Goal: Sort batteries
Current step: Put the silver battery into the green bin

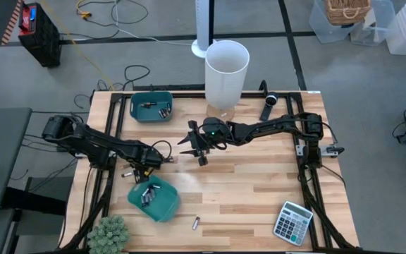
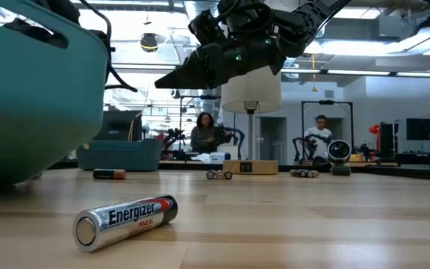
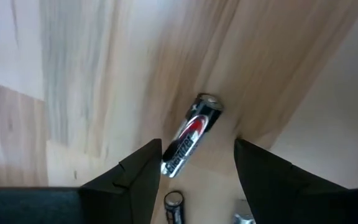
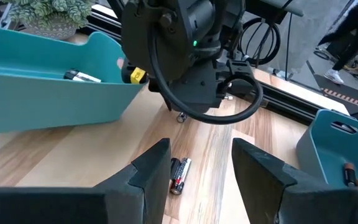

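Over the wooden table (image 1: 259, 183), near its left-middle, the left gripper (image 1: 144, 168) is hanging just above a black-and-silver cell (image 3: 190, 135), its two dark fingers standing apart with the cell lying between and a little ahead of them. Judging from this, a pick is beginning: the next move is calling for a straight descent so that the fingers straddle the round body across its width, then a closing squeeze.

Right gripper (image 1: 197, 147) is hovering near the table's centre, fingers likewise apart and holding nothing, looking mostly sideways at what seems to be a different pair of cells.

Batteries are lying scattered: several in the near bin (image 1: 155, 199), a few in the far bin (image 1: 151, 106), one loose (image 1: 196, 223) by the front edge, and several more around the left gripper. Each cell is a smooth, glossy cylinder with bright metal ends, likely to roll on the sealed plank surface. Both bins are teal plastic with rounded walls. A tall white cylinder (image 1: 225, 74) is standing at the back.
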Robot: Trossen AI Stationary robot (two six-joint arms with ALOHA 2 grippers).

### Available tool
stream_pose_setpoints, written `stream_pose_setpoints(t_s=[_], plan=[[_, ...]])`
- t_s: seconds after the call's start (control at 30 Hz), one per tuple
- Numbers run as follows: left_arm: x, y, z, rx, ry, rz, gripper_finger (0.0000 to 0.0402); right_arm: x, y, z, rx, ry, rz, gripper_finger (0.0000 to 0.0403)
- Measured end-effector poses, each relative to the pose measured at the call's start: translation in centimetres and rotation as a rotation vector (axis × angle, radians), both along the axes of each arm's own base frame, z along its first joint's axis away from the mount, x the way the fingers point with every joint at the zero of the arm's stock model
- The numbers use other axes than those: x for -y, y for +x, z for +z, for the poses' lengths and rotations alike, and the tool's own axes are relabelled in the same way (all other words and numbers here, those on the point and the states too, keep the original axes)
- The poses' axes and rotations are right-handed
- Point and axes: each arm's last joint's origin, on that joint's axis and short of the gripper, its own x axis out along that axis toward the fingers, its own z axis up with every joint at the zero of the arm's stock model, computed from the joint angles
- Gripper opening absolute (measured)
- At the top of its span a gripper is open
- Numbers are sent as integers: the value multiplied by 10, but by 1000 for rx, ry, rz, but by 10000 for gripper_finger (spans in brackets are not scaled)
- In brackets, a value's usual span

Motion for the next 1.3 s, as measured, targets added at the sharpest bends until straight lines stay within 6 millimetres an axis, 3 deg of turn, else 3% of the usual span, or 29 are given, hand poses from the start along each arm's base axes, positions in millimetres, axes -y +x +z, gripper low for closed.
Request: stream_pose_setpoints(t_s=[0.53,0.9,1.3], plan=[[2,4,0,39,-44,5,117,0,0,0,0,0,0,189],[2,4,0,42,-38,26,37,0,0,0,0,0,0,189],[1,3,0,36,-34,59,35,0,0,0,0,0,0,189]])
